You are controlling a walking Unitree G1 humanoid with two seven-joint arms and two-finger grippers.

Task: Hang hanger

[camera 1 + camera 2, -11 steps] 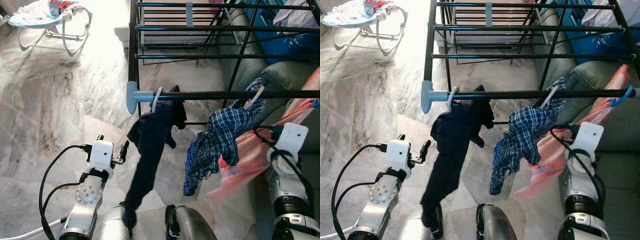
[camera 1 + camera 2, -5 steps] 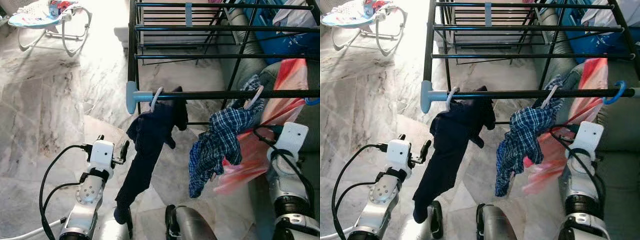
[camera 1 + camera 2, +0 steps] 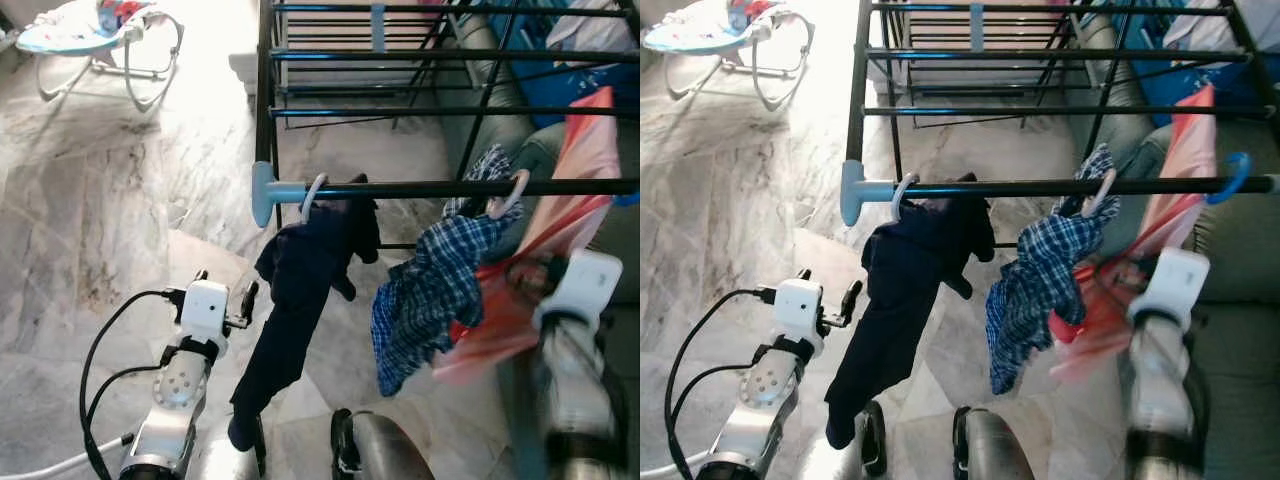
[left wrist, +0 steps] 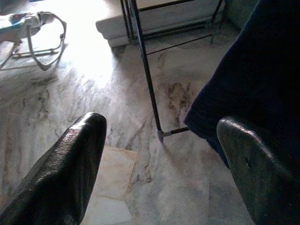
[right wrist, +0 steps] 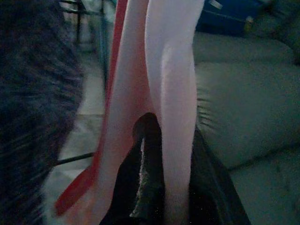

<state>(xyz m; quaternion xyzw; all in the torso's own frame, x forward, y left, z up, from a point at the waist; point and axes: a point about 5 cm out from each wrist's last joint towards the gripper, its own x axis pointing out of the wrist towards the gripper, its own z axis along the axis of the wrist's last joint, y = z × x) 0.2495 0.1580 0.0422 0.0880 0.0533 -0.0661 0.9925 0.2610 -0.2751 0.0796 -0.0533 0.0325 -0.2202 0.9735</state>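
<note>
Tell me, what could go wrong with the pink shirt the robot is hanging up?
The right gripper is pinching the pink shirt while its blue hanger hook sits at the very end of the black rail. A tug might slide the hook off. The pink shirt also hangs against the plaid shirt, so the two could tangle or the plaid one get dragged.

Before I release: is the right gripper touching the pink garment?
Touching. The right wrist view shows the right gripper pinching the pink garment between its fingers.
</note>
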